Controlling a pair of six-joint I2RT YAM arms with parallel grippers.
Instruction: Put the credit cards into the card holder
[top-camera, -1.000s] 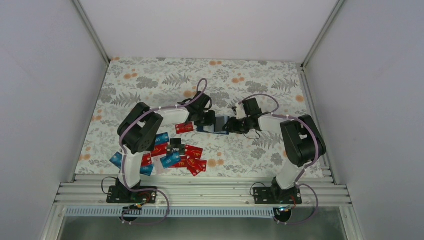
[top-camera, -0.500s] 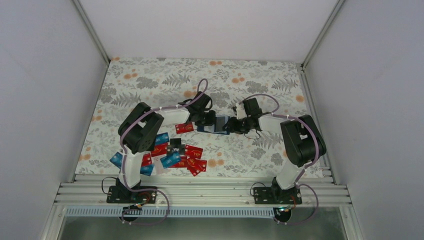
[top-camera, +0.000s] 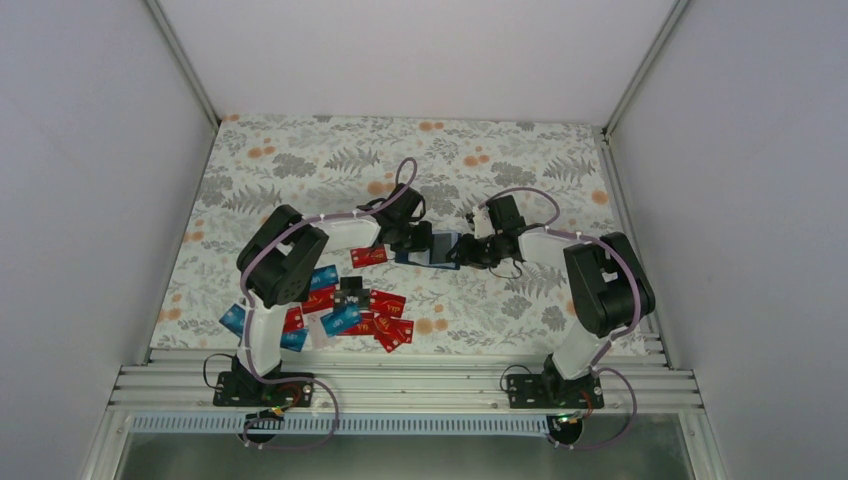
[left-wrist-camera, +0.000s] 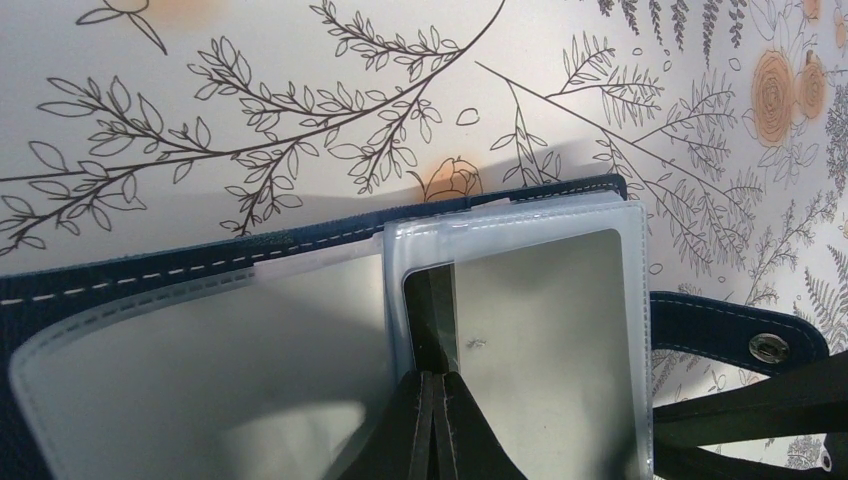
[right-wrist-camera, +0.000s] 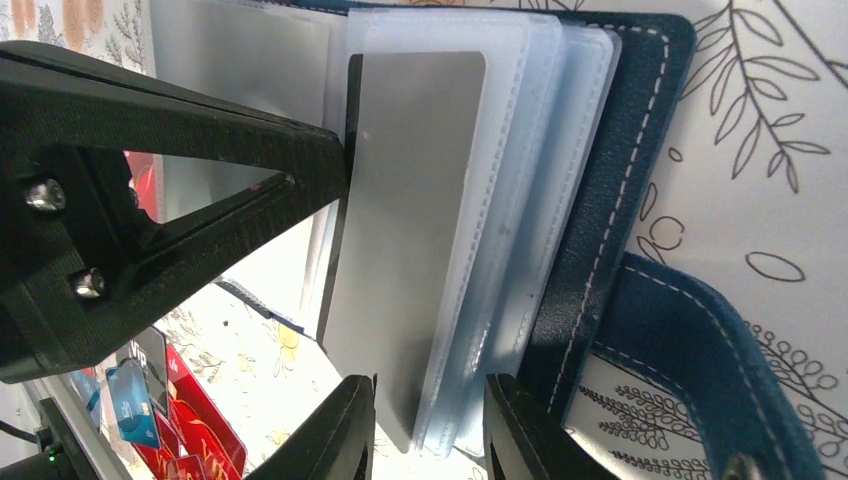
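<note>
The navy card holder (top-camera: 432, 252) lies open at mid-table, its clear sleeves (right-wrist-camera: 520, 200) fanned out and its snap tab (left-wrist-camera: 740, 335) to one side. My left gripper (left-wrist-camera: 435, 395) is shut on the edge of a dark card (right-wrist-camera: 410, 220) that looks grey in the glare; the card sits partly inside a sleeve (left-wrist-camera: 540, 320). My right gripper (right-wrist-camera: 430, 430) is open, its fingers straddling the lower edge of the sleeves and card. In the top view both grippers, left (top-camera: 422, 243) and right (top-camera: 462, 250), meet at the holder. The other credit cards (top-camera: 350, 310) lie in a loose pile near the front left.
One red card (top-camera: 368, 255) lies alone just left of the holder. Red and blue cards (right-wrist-camera: 190, 420) show behind the left gripper in the right wrist view. The aluminium rail (top-camera: 400, 385) runs along the near edge. White walls enclose the floral mat (top-camera: 300, 160).
Almost nothing differs. Both grippers stay at the holder; the right arm has shifted very slightly.
</note>
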